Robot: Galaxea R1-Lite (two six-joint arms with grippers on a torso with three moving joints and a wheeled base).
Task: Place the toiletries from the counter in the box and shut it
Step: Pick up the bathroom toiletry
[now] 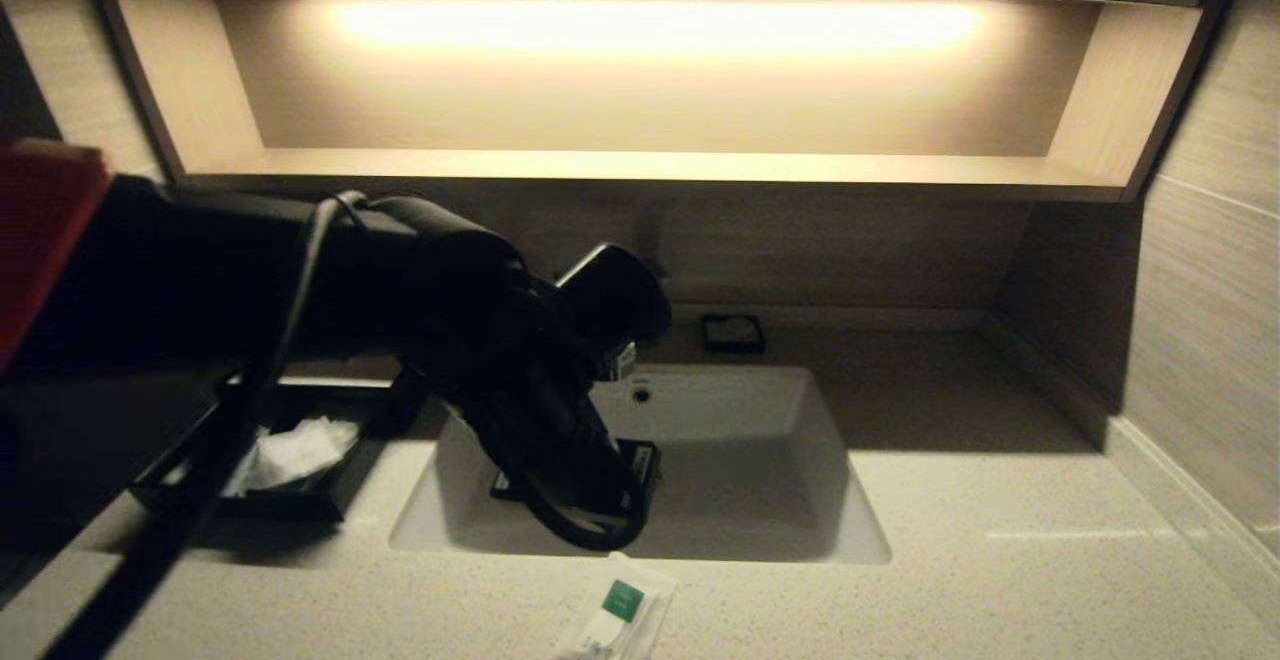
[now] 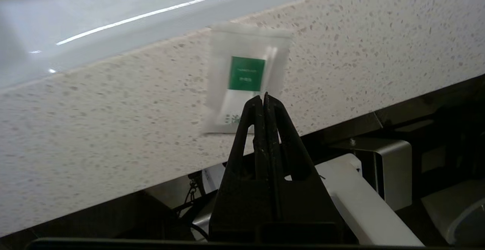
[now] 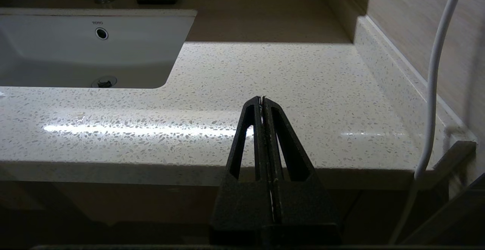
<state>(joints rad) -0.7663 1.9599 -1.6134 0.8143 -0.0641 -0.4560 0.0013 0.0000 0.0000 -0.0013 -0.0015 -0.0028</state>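
- The head view looks forward and down from above onto the counter point(image 1: 1000, 560), the sink basin point(image 1: 740, 440) and the lit shelf point(image 1: 650, 165) behind.
- The left wrist view looks close down along its closed fingers onto the counter's front edge and a packet point(image 2: 246, 75).
- The right wrist view sits low before the counter, facing across it; it shares the basin with the head view.

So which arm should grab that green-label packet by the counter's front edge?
Left, probably. Its gripper, fingers shut, hovers just short of the packet. The right gripper sits low off the counter edge, with no packet in its view.
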